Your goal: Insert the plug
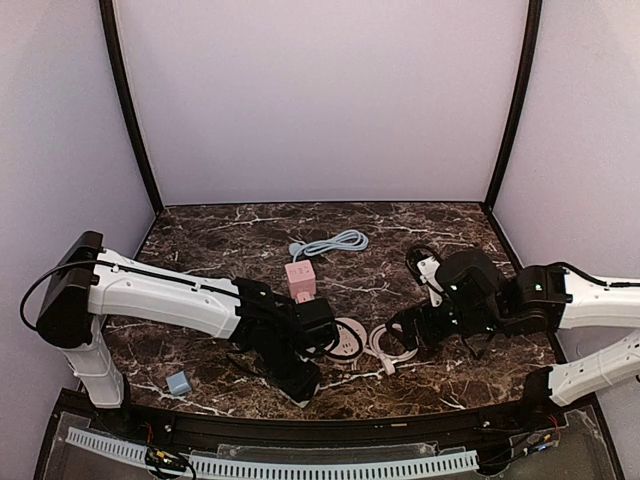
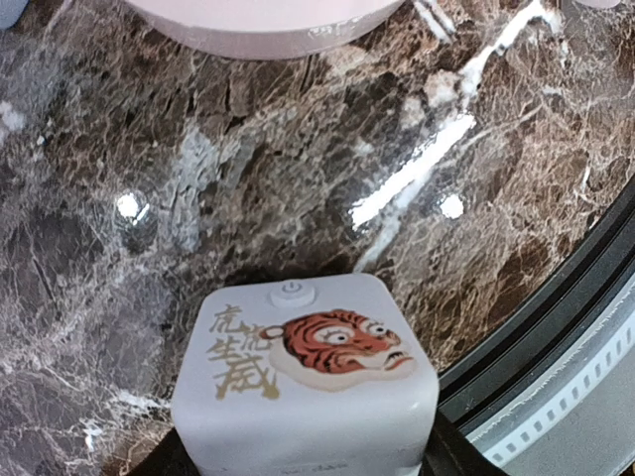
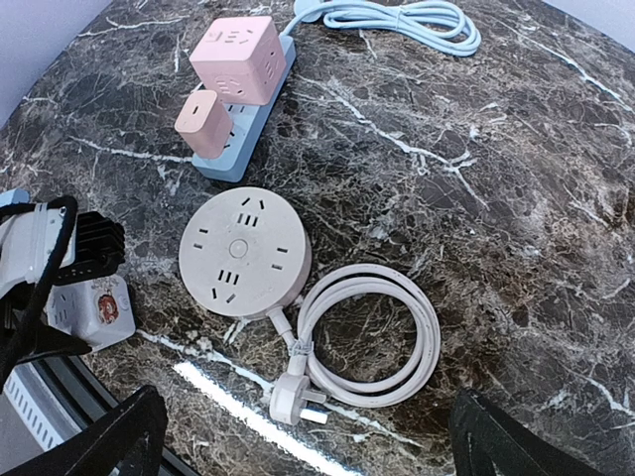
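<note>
My left gripper [image 1: 303,377] is shut on a white cube plug with a tiger face and a small button [image 2: 308,382], held low over the marble near the table's front edge. The plug also shows in the right wrist view [image 3: 91,307]. A round white power strip [image 3: 245,251] lies flat just beyond it, its rim at the top of the left wrist view [image 2: 268,25]. Its white cord [image 3: 369,335] is coiled beside it and ends in a three-pin plug [image 3: 295,402]. My right gripper [image 3: 310,446] is open and empty, hovering above the coil.
A blue power strip [image 3: 241,139] carries a pink cube socket [image 3: 236,58] and a small pink adapter [image 3: 203,124], with its blue cord [image 3: 397,15] coiled behind. A small light-blue cube [image 1: 179,382] lies at front left. The table's black front rail [image 2: 556,327] is close.
</note>
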Tool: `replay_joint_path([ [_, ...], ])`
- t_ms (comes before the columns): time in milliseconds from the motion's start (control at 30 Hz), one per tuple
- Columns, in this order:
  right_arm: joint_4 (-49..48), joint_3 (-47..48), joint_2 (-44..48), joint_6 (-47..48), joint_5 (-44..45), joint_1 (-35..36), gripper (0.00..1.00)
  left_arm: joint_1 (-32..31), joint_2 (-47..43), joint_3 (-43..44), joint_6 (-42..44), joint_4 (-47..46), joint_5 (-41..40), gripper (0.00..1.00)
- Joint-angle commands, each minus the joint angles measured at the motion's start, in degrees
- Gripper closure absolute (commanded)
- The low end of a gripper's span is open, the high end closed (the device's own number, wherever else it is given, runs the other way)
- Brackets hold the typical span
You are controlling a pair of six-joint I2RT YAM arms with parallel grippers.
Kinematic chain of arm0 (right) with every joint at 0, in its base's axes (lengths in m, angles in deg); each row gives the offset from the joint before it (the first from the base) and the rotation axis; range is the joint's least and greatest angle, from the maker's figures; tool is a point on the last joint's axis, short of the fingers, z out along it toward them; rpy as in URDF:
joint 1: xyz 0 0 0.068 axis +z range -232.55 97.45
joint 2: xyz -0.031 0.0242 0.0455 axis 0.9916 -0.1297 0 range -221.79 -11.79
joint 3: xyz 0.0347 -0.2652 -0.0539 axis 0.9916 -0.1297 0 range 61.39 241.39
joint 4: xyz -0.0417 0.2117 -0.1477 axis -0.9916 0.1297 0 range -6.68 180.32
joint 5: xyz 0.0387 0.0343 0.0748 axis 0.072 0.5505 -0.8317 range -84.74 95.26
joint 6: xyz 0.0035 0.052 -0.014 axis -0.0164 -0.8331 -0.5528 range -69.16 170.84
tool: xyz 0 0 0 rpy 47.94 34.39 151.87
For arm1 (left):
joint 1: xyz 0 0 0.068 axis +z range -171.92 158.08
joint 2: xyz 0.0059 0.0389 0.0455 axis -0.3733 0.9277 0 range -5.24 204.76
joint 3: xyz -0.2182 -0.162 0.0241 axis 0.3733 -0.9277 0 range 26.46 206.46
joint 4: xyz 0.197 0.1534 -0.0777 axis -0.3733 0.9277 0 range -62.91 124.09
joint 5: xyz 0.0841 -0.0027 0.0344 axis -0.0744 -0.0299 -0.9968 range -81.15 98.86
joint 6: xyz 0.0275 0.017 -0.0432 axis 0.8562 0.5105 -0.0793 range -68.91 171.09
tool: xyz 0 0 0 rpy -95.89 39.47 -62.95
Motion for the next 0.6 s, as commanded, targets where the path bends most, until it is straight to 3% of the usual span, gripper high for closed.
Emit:
replay_joint_path([
  [0, -2.69, -0.36, 2.17, -1.98, 3.77, 0.2, 0.01, -0.33, -4.66, 1.26, 4.65, -4.14, -3.19, 0.59],
  [300, -7.97, -2.13, 4.75, -0.59, 9.67, 0.2, 0.01, -0.15, -8.57, 0.87, 10.65, -11.04, -16.39, 0.88],
  [567, -8.96, -1.7, 8.99, 2.98, 12.62, 0.18, 0.01, 1.54, -7.4, 4.86, 17.4, -18.21, -19.97, 0.99],
])
